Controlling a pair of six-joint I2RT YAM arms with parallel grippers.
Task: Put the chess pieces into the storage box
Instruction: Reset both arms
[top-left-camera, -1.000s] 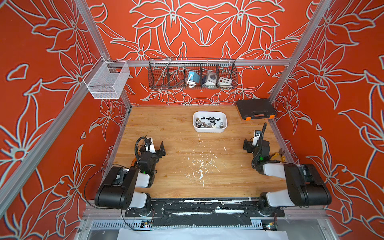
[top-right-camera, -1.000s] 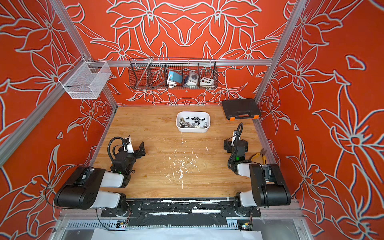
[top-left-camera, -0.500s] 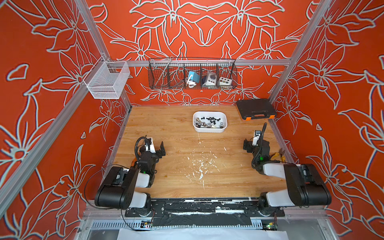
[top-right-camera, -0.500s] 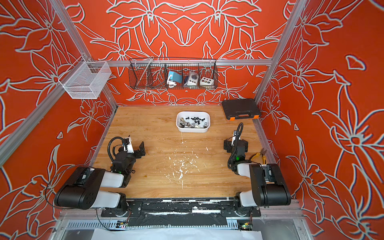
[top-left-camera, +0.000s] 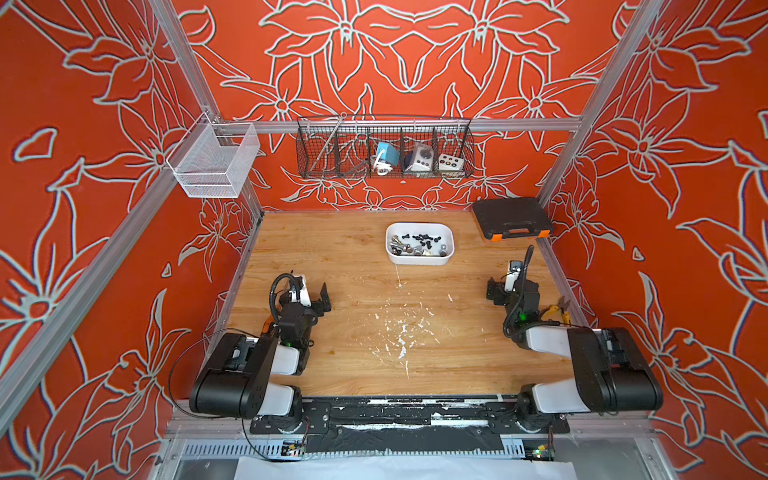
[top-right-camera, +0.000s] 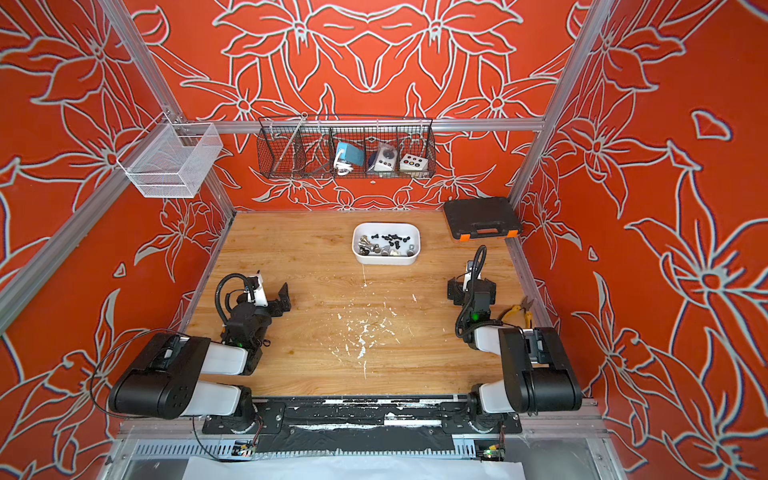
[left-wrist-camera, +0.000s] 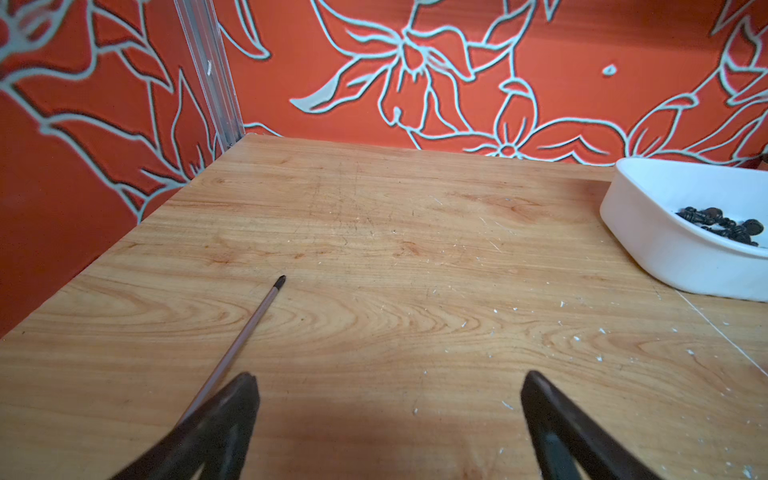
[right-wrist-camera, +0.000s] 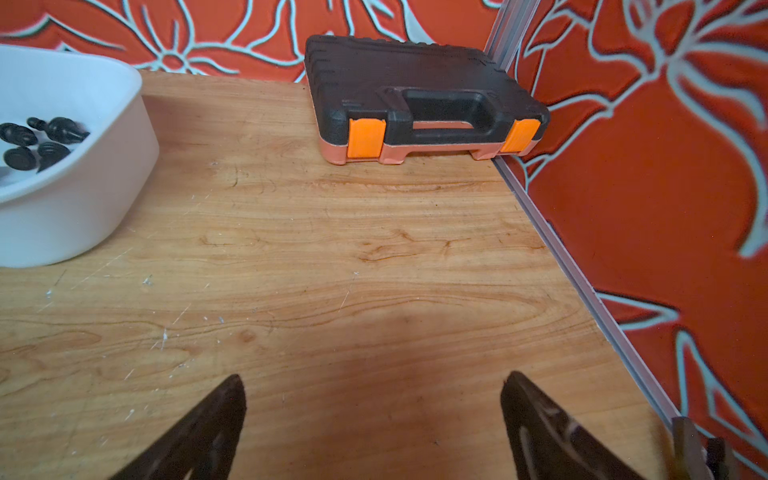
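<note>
Chess pieces (top-left-camera: 419, 239) inside storage box (top-left-camera: 419, 261) mid-frame in a top view; left claw (left-wrist-camera: 389, 376) and right claw (right-wrist-camera: 374, 376) wide, empty.

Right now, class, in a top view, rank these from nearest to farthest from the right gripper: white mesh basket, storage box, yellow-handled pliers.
1. yellow-handled pliers, beside the right gripper, by the right wall.
2. storage box, mid-table toward the back.
3. white mesh basket, hung on the left wall.

The storage box (left-wrist-camera: 665, 257) is cut off in both wrist views. The handle of the screwdriver (left-wrist-camera: 245, 332) is hidden by the left claw (left-wrist-camera: 389, 376). In both top views the chess pieces (top-left-camera: 423, 239) cannot be told apart.
</note>
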